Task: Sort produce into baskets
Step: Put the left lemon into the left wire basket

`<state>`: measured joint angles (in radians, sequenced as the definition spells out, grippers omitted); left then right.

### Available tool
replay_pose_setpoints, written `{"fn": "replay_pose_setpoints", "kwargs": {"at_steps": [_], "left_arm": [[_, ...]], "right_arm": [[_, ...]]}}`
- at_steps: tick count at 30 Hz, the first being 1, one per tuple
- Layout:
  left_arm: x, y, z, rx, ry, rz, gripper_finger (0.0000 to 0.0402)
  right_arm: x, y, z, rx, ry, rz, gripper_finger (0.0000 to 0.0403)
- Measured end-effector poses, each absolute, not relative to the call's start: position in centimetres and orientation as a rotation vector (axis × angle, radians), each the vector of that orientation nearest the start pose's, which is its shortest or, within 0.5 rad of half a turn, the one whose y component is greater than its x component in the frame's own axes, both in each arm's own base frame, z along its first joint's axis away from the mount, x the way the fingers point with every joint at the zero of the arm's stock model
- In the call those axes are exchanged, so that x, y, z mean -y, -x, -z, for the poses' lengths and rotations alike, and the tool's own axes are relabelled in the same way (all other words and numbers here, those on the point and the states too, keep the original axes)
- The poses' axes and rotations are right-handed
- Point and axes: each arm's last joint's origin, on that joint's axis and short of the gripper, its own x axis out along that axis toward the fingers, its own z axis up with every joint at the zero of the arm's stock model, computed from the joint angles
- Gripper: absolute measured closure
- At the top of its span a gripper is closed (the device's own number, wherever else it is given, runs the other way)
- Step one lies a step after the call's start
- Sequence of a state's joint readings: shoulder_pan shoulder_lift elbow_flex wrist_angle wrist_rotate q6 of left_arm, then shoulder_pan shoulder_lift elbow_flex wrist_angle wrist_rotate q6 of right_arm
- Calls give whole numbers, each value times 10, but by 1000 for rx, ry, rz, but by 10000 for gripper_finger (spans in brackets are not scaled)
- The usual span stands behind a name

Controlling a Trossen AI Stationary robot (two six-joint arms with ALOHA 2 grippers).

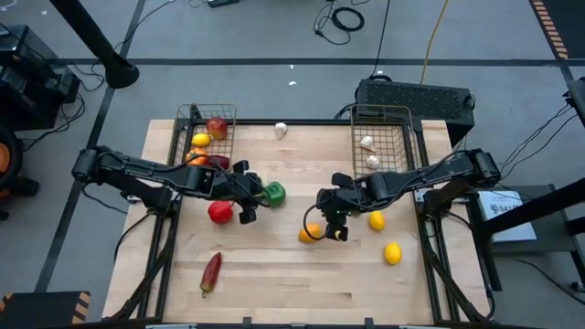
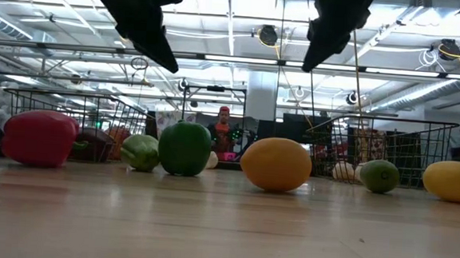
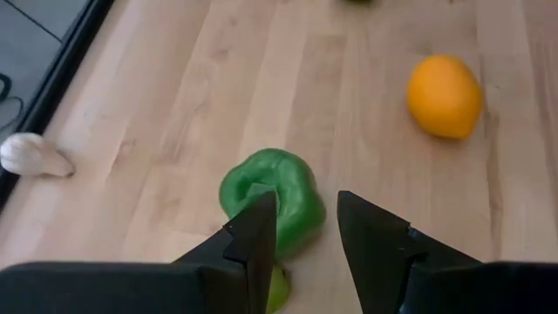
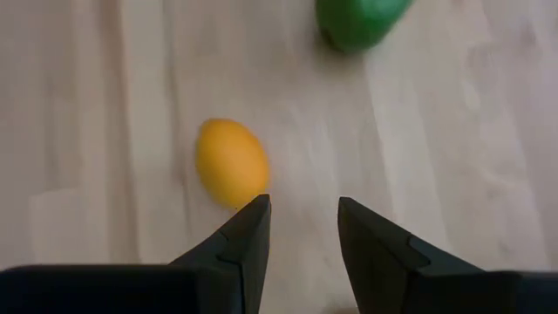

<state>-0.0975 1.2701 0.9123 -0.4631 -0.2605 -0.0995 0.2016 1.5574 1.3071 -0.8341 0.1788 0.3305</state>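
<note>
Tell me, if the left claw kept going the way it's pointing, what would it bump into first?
Most likely the green pepper. The left claw hangs open over the table, and the pepper lies right ahead of its fingers, a bit to one side. Depth is hard to judge, so one finger might hit it first.

Bare wood between green pepper (image 1: 274, 193) and orange (image 1: 310, 233) — passable; red pepper (image 1: 219, 212) crowds left.

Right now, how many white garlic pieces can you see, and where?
3: two inside the right basket, upper garlic and lower garlic; one loose garlic on the table between the baskets. Others may be hidden.
</note>
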Motion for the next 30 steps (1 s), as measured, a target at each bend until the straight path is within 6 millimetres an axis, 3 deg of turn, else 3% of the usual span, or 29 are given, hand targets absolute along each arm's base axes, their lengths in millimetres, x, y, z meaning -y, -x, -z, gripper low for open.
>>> {"fn": "replay_pose_setpoints", "kwargs": {"at_steps": [6, 15, 20, 26, 30], "left_arm": [[17, -257, -257, -793, -98, -204, 269], [16, -256, -256, -811, -152, -208, 269], [15, -253, -253, -857, -169, -219, 269], [15, -249, -250, -905, -178, -218, 269], [15, -249, -250, -903, -178, -218, 269]], "right_arm": [[-67, -303, -267, -1072, -37, 184, 275], [-71, -314, -244, -923, -28, 168, 261], [-73, -317, -239, -923, -48, 184, 198], [-98, -325, -219, -949, 24, 78, 92], [-111, -332, -201, -967, 95, 34, 53]]}}
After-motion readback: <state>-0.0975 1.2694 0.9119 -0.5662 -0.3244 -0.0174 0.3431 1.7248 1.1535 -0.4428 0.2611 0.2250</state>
